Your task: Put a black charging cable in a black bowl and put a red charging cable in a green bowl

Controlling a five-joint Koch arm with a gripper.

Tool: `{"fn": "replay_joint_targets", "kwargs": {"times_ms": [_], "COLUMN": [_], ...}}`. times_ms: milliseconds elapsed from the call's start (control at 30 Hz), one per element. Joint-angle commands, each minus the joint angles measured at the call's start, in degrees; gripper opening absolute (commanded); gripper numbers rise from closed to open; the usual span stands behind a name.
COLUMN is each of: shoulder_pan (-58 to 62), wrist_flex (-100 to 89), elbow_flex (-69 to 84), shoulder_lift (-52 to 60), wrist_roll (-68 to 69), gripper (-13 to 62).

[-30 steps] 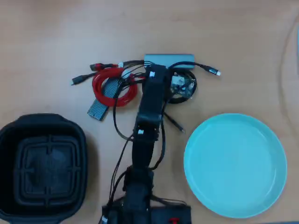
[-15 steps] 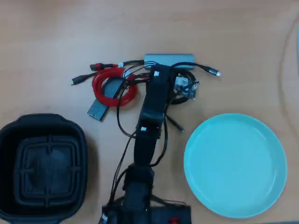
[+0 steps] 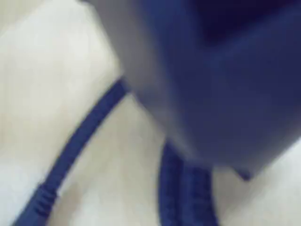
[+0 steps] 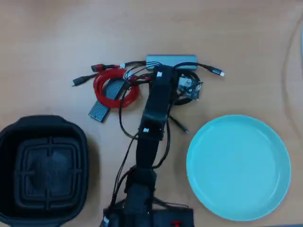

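Observation:
In the overhead view the black charging cable lies as a loose coil just below the grey hub, with one silvery plug out to the right and another end trailing below. My gripper sits low over that coil; its jaws are hidden by the wrist. The wrist view is blurred: a dark jaw fills the upper right, with cable strands on the pale table beneath. The red charging cable is coiled left of the arm. The black bowl stands at bottom left and the green bowl at bottom right.
A grey hub lies above the gripper. A ribbed grey slab lies under the red coil. Loose plug ends stick out left of it. The arm runs up from the bottom centre.
The gripper head has shifted slightly down and to the right over the black coil. The cable's lower end has hardly moved.

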Motion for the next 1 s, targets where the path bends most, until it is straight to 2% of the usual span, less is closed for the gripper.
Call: {"fn": "replay_joint_targets", "kwargs": {"times_ms": [0, 67, 100, 167, 467, 733, 967], "shoulder_pan": [0.62, 0.79, 0.97, 1.41, 0.62, -2.2, -4.31], "wrist_flex": [2.81, 2.72, 2.72, 2.72, 4.31, 6.68, 6.42], "elbow_flex": [-1.67, -1.76, -1.67, -1.67, -1.14, -0.88, -0.88], "shoulder_lift": [0.0, 0.0, 0.0, 0.0, 1.76, 18.81, 29.36], "wrist_roll": [-0.88, -0.88, -0.97, -0.97, -0.88, -1.23, -5.19], "gripper": [6.1, -8.7, -9.5, -5.5, -6.8, -6.8, -6.8]}}
